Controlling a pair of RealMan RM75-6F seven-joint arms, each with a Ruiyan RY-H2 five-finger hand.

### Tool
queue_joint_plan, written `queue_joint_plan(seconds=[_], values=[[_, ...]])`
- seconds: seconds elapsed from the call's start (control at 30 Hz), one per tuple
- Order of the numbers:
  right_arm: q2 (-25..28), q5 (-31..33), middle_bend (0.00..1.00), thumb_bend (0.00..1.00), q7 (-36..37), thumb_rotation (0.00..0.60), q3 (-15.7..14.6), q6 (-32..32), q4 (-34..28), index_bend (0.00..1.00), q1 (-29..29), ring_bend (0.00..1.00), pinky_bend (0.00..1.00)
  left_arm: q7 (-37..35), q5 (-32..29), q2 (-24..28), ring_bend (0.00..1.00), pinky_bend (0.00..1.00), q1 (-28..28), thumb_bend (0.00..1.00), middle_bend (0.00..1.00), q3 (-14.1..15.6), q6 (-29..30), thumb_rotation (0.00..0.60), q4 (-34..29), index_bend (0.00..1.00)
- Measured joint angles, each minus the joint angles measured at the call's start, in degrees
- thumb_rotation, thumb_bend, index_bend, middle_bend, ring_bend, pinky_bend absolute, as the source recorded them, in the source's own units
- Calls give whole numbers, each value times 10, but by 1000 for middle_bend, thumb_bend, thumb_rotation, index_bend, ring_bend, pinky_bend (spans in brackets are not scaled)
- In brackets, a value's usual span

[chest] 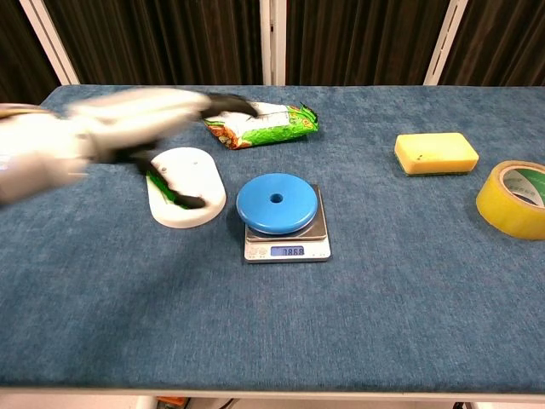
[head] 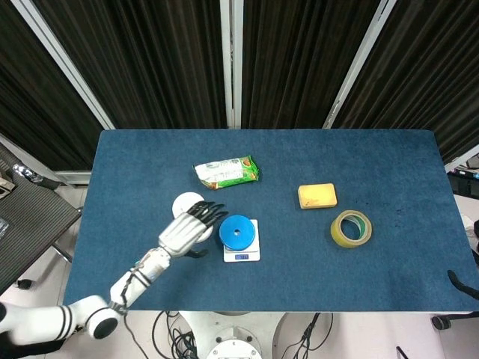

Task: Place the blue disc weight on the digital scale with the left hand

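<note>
We see the blue disc weight (chest: 277,203) lying flat on the digital scale (chest: 287,241), its centre hole facing up and the scale's small display lit below its front edge, though we cannot read the digits with certainty. The left hand (head: 190,226) hangs just to the left of the scale, clear of the disc and holding nothing, its dark fingers (head: 210,212) spread apart and reaching over a white oval dish (chest: 187,198) that sits on the blue surface (chest: 272,341) directly beneath it. In the chest view the left hand (chest: 149,119) is blurred, so we can tell little about its fingers there; a green patch along its thumb is too unclear for us to name. Beyond the hand, toward the far edge of the surface, lies a green and white snack packet (head: 227,172). Well off to the right of the hand, past the scale, we find a yellow sponge (head: 317,196) and, near it, a roll of yellow tape (head: 351,228) lying flat. The right hand's fingers appear at the right edge of the head view.
</note>
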Motion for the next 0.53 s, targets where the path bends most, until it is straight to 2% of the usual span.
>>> queue_joint_plan(seconds=[0.13,0.27,0.4,0.53], values=[[-2,-31,0,131,-8,600,-10,17,3,0,0,0,0,19,16,52,0,88,76,187,63,45,92,600,-24,105],[-9,-50,0,130,-26,600,-16,28,2,0,2,0,0,1,42,79,0,87,158,182,67,81,196,600,-9,105],[-22,-55,0,129,-37,600,-18,24,5,0,9,0,0,-59,63,83,0,85,251,182,66,106,295,600,55,104],[-32,-61,0,129,-50,600,-21,22,9,0,14,0,0,-116,76,79,0,84,305,182,66,114,344,600,133,97]])
